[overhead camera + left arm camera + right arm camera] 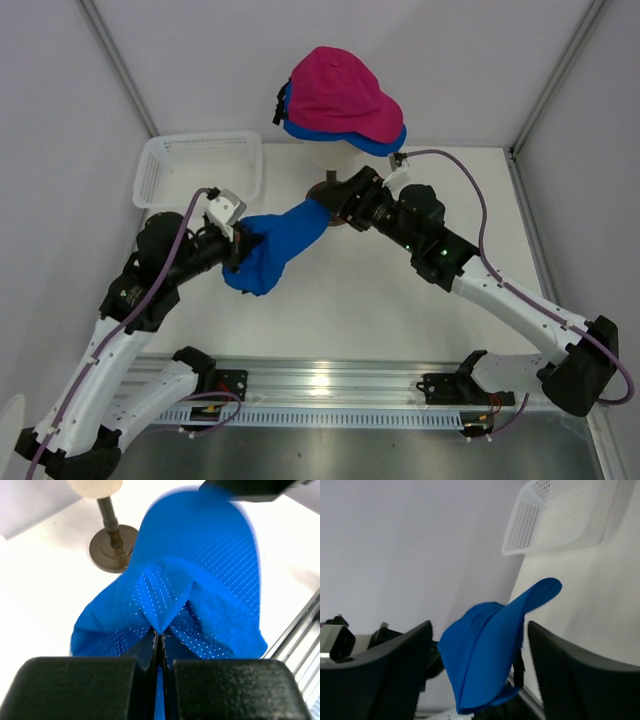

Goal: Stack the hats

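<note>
left wrist: left tool (159, 641) clamped on blue cap (200, 570); right tool (479, 627) jaws apart.

Open table (340, 310) lies near and to the right. The blue cap (275, 245) stretches across the middle, left to right; the capped mannequin head (335, 160) blocks far centre, the basket (200, 165) far left.

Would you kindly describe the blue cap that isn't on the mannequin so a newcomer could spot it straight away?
Over the middle of the white table, between the two arms, is a loose blue cap, pinched shut in the left arm's jaws. Unlike the pink cap and other blue cap, it is not stacked on the mannequin head.
</note>
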Controlling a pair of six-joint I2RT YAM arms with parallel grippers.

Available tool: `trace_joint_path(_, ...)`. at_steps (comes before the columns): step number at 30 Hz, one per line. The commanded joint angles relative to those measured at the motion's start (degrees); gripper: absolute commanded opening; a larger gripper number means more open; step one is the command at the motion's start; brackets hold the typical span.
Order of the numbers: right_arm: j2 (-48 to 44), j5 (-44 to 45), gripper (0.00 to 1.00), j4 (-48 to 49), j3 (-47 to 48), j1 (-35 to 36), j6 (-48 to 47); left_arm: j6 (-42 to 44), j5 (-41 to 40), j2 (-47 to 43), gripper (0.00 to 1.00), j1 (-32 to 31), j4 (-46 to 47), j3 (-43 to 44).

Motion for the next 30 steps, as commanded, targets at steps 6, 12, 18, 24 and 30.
trace_joint_path(6, -1.88, -19.73, 0.93, -13.68, 3.91, -8.49, -1.73, 13.6, 10.22, -1.03, 0.01, -0.37, 2.5, -1.35)
trace_joint_path(12, -2.49, -26.07, 0.93, -12.91, -1.53, -13.24, 7.05, 15.8, 10.23, -5.6, 0.01, -0.37, 6.03, -1.9)
trace_joint_path(18, -8.02, -24.68, 0.93, 4.01, -18.31, -12.71, 25.82, 15.54, 13.13, -4.9, 0.01, -0.37, 7.52, -0.66)
trace_joint_path(24, -13.21, -16.24, 0.93, 15.14, -27.47, -11.49, 36.5, 14.49, 16.73, -2.71, 0.01, -0.37, 8.58, -1.19)
trace_joint_path(30, -10.24, -13.85, 0.94, 14.95, -24.4, -7.8, 40.54, 13.7, 17.62, -1.74, 0.01, -0.54, 9.54, -1.63)
